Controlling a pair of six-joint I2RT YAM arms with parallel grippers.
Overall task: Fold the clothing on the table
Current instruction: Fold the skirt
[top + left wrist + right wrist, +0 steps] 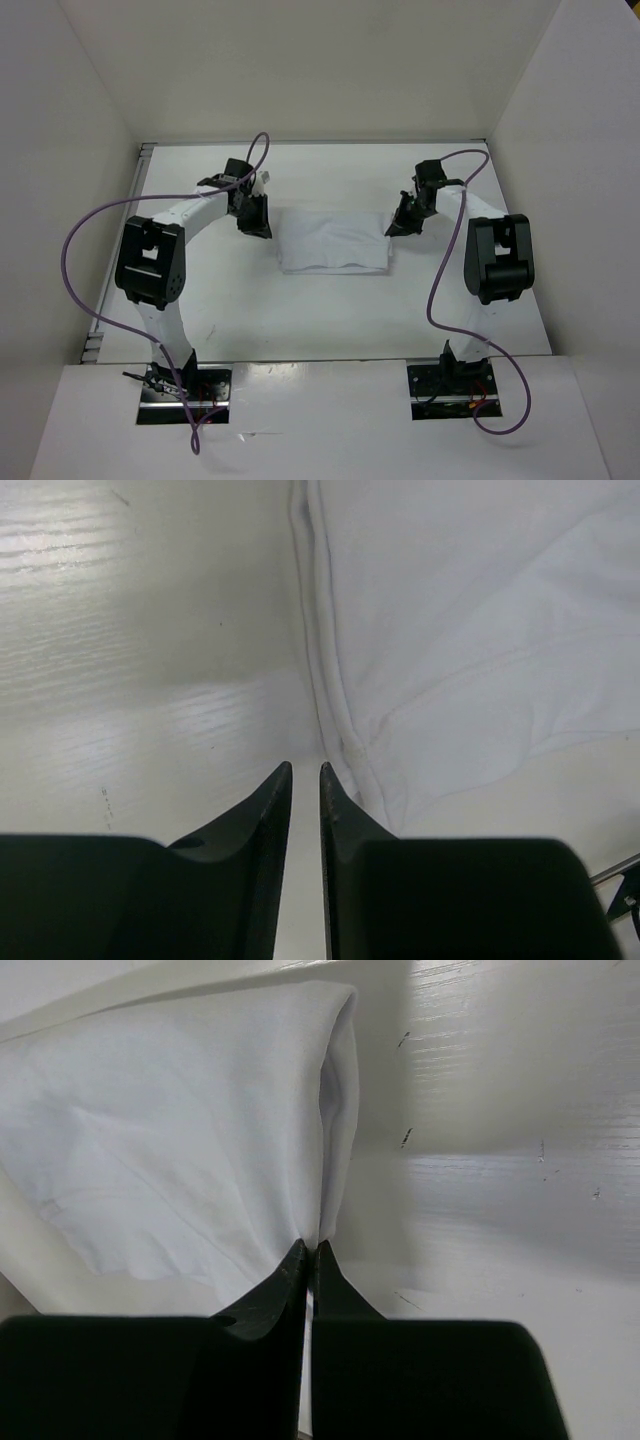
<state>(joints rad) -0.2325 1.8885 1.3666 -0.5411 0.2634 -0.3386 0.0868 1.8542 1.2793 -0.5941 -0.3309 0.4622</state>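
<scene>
Gripping now: we see the right jaws closed tight on the right-hand edge of the clothing (180,1130). In the right wrist view the cloth runs straight into their tips.
Left jaws: parted by a narrow slit, with nothing between them. They hang just beside the garment's left hem, and bare bench (150,680) shows through the gap.
Where the clothing lies: about the middle of the bench, between the left jaws and the right jaws.
Risk one: we judge the pinch takes only a sliver of thin fabric. A quick pull could let it slip out, or lift one layer and leave the other behind.
Risk two: with only one side held, dragging the right edge across may slide the whole piece over the glossy bench rather than fold it.
Risk three: the left jaws are so narrowly parted that they could push the hem away instead of straddling it, bunching the layers.
How it looks: plain white, thin and soft, gathered into a rough rectangle wider than it is deep. A stitched hem runs down the left side and shallow creases cross the top. The right edge stands up in a doubled fold where it is pinched.
</scene>
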